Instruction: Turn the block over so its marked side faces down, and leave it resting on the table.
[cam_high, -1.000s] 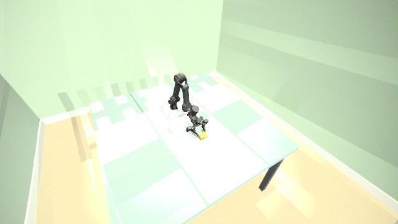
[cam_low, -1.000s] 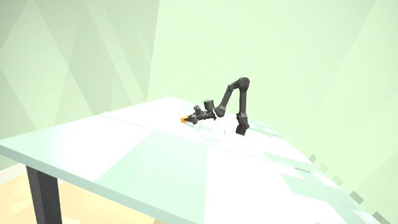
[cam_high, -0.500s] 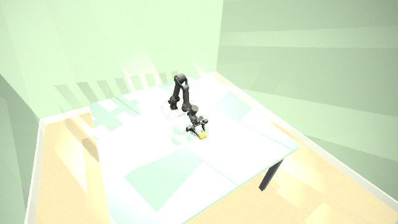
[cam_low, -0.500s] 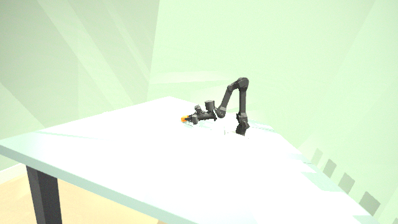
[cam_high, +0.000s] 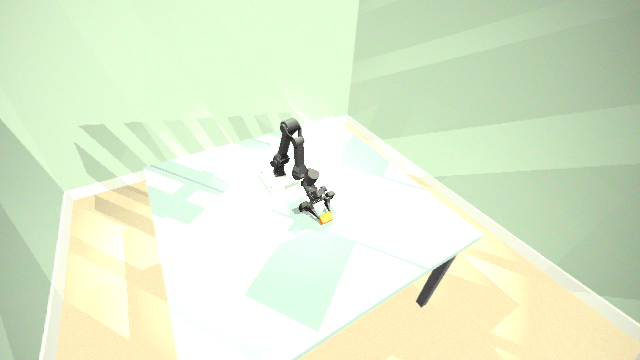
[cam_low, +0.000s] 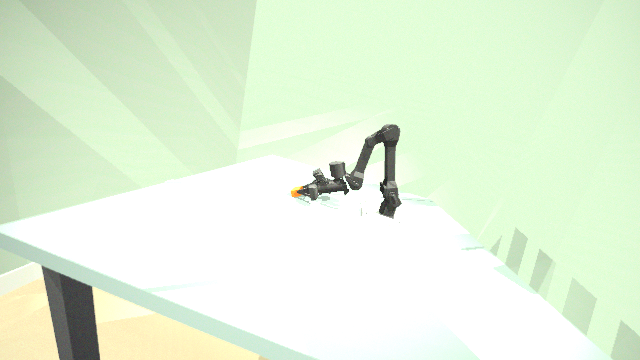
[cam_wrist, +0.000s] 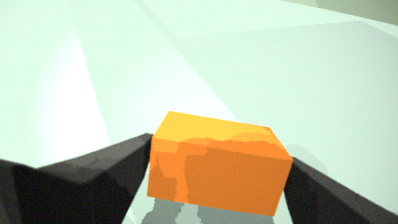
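Observation:
The orange block (cam_high: 326, 218) (cam_low: 296, 192) (cam_wrist: 220, 175) is low at the table, with a yellow-lit upper face and a darker orange face toward the wrist camera. No mark shows on the visible faces. Its underside and far side are hidden, and whether it rests fully on the table is hard to tell. My gripper (cam_high: 325, 215) (cam_low: 301, 191) (cam_wrist: 218, 154) reaches forward nearly level, low over the table. It is slightly open, with one fingertip close beside each end of the block.
The white table (cam_high: 390, 220) (cam_low: 210, 250) carries the arm's pale base (cam_high: 274, 184) behind the gripper. Patches of shadow cross the table top. The table's edge lies beyond the block in the top view, and green walls stand behind the arm.

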